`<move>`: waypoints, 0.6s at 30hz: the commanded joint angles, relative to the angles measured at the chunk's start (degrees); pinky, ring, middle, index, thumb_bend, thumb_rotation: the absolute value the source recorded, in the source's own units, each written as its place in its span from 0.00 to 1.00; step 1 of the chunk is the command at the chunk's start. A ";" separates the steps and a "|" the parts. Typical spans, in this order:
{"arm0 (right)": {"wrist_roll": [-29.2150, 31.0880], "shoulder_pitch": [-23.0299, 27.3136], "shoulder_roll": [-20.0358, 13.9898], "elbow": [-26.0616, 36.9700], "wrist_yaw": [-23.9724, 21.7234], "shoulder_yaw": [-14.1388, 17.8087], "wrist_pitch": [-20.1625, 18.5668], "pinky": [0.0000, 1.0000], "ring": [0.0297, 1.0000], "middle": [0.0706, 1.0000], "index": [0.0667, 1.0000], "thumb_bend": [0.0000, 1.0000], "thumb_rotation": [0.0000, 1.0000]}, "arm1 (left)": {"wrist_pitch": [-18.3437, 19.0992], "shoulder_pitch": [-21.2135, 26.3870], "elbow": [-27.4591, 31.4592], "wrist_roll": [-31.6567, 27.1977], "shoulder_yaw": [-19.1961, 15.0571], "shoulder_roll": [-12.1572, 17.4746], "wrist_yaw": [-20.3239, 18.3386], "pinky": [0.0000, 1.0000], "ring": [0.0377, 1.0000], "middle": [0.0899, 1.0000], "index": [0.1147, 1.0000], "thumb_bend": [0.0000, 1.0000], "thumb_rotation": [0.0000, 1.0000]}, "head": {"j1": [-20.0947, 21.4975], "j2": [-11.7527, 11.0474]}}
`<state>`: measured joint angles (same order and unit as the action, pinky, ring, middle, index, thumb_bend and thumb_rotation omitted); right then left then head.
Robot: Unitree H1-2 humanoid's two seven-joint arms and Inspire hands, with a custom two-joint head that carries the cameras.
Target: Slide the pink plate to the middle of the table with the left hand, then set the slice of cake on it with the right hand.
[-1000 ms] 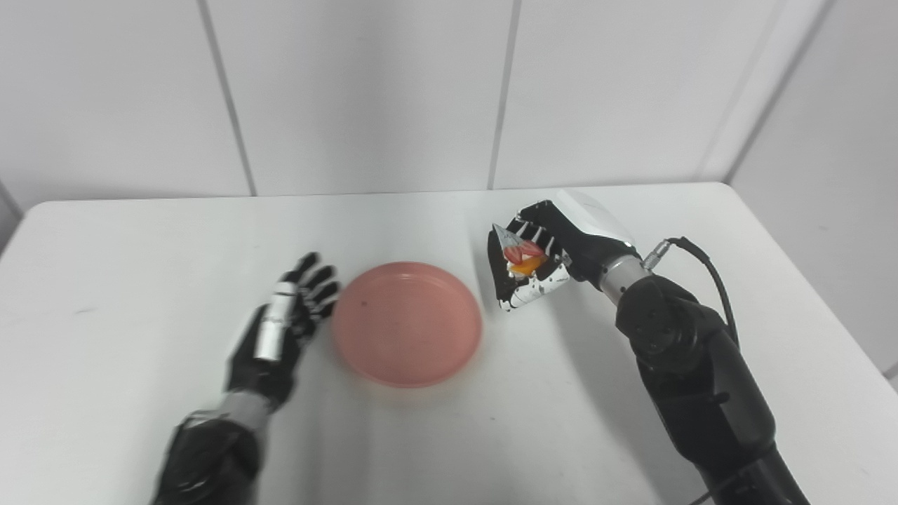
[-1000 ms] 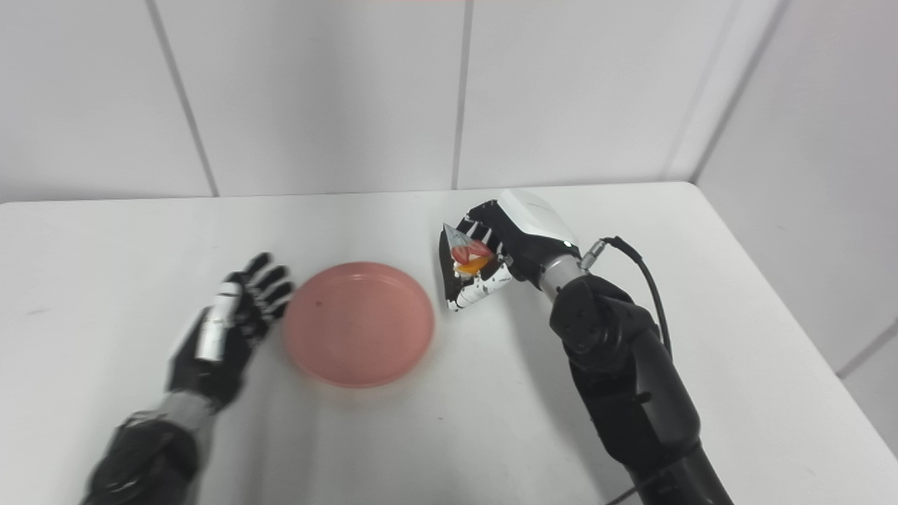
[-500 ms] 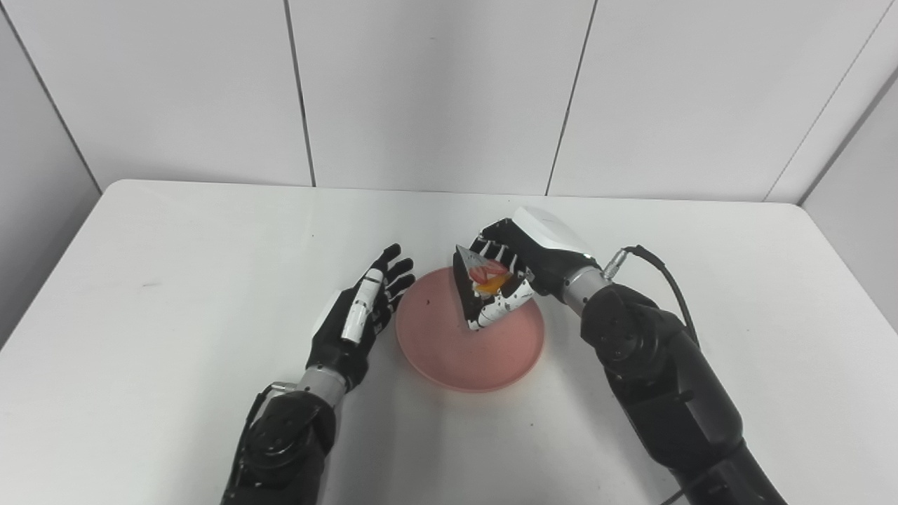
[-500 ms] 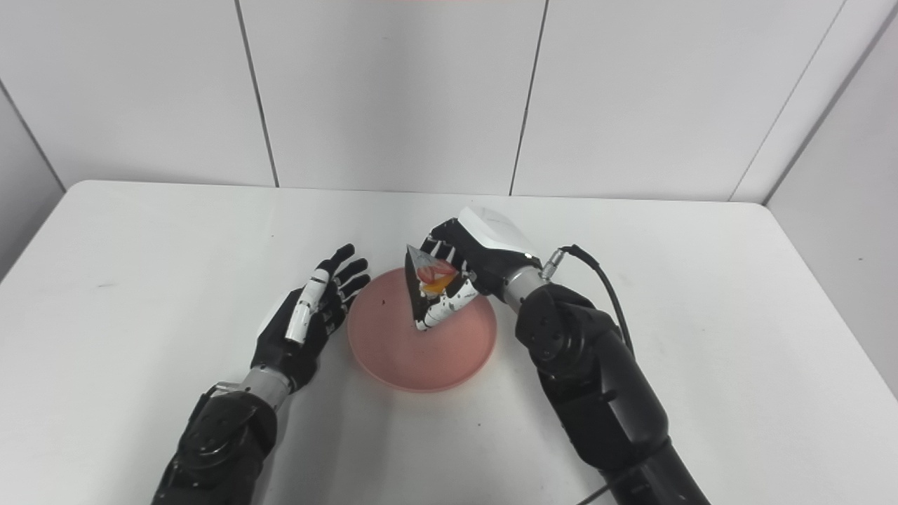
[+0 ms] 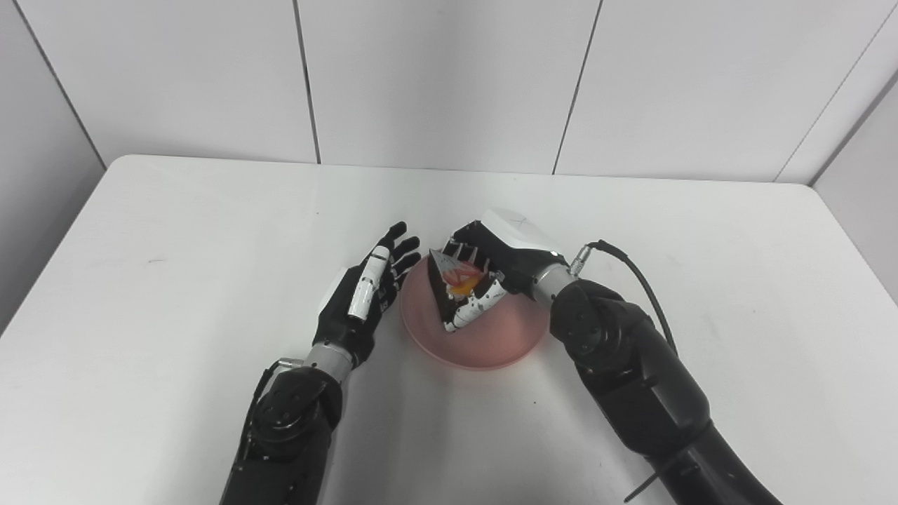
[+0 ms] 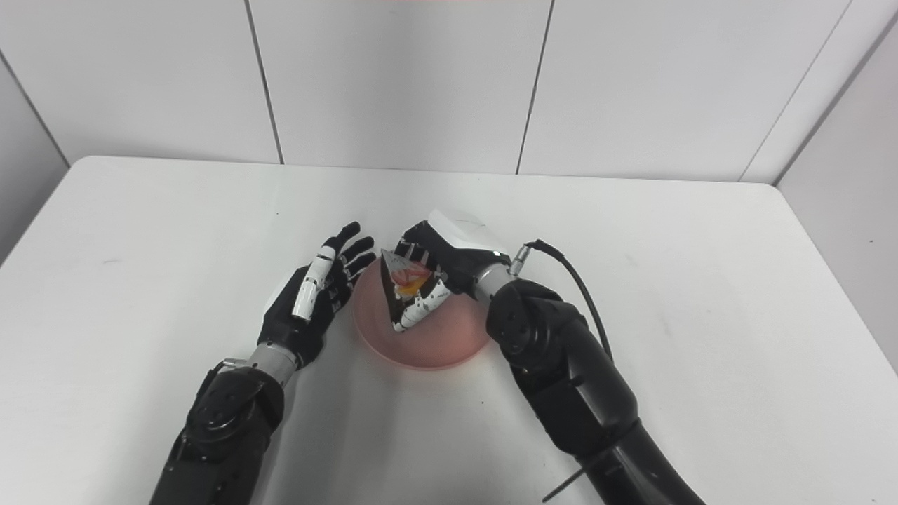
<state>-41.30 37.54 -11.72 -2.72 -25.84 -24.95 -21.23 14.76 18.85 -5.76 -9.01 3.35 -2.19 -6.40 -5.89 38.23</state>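
A round, shallow pink plate (image 5: 491,344) with a smooth matte surface and a low raised rim is seen lying near the middle of the white table (image 5: 140,294). Over its left part a wedge-shaped slice of cake (image 5: 456,294) is held, its dark sides speckled with white and its top dressed with glossy red and orange pieces; whether its lower edge touches the plate cannot be told. The slice is grasped by the right hand (image 5: 501,256), whose black fingers are wrapped around the back of the wedge beneath a smooth white shell on the back of the hand. A black cable (image 5: 635,270) is looped from the right wrist along the bulky black forearm. The left hand (image 5: 361,298) is held on its edge just beside the plate's left rim, released, with fingers spread and nothing held; a white strip is seen along one finger. Part of the plate's right side is hidden by the right wrist and forearm. Plain white wall panels (image 5: 435,77) with thin dark seams are seen behind the table.
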 commanded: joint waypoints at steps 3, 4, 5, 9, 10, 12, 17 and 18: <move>-1.08 1.61 -0.76 1.87 0.82 -0.15 0.93 0.32 0.38 0.45 0.45 0.51 0.13 | 4.85 -1.88 -0.84 0.20 0.09 -0.02 0.28 0.90 0.91 0.91 0.91 0.39 1.00 | 0.17 0.38; -1.24 1.52 -0.95 2.00 0.79 -0.26 1.05 0.32 0.39 0.46 0.45 0.51 0.13 | 5.03 -1.89 -0.69 0.18 0.03 -0.05 0.32 0.89 0.91 0.91 0.91 0.39 1.00 | 0.17 0.38; -1.67 1.44 -1.21 2.11 0.84 -0.49 1.12 0.32 0.39 0.46 0.45 0.51 0.13 | 5.14 -1.89 -0.57 0.23 0.00 -0.07 0.38 0.89 0.91 0.91 0.90 0.39 1.00 | 0.17 0.38; -3.19 1.29 -1.90 2.44 1.03 -1.25 1.16 0.32 0.39 0.46 0.45 0.51 0.13 | 5.56 -1.98 -0.06 0.13 -0.20 -0.09 0.28 0.88 0.91 0.91 0.90 0.39 1.00 | 0.41 0.83; -3.61 1.25 -2.05 2.45 1.07 -1.45 1.13 0.32 0.39 0.46 0.45 0.51 0.13 | 5.74 -1.99 0.11 0.17 -0.21 -0.07 0.30 0.88 0.91 0.91 0.90 0.39 1.00 | 0.48 1.00; -4.16 1.17 -2.26 2.44 1.03 -1.69 1.06 0.33 0.39 0.46 0.45 0.51 0.13 | 5.97 -1.99 0.32 0.26 -0.24 -0.07 0.35 0.88 0.90 0.91 0.90 0.39 1.00 | 0.48 1.00; -5.24 1.37 -3.04 2.64 -1.47 -2.75 -0.06 0.37 0.44 0.51 0.46 0.51 0.14 | 6.20 -2.04 0.58 0.47 -0.25 -0.11 0.49 0.88 0.90 0.91 0.90 0.39 1.00 | 0.58 1.22; -5.60 1.53 -3.25 2.87 -2.77 -3.12 -0.68 0.37 0.44 0.51 0.46 0.51 0.15 | 6.28 -2.03 0.63 0.45 -0.28 -0.10 0.51 0.88 0.90 0.91 0.90 0.39 1.00 | 0.59 1.24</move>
<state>-46.08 37.10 -14.37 -1.73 -27.69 -28.14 -21.48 16.76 18.71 -4.44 -9.06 2.79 -2.33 -6.40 -5.27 39.46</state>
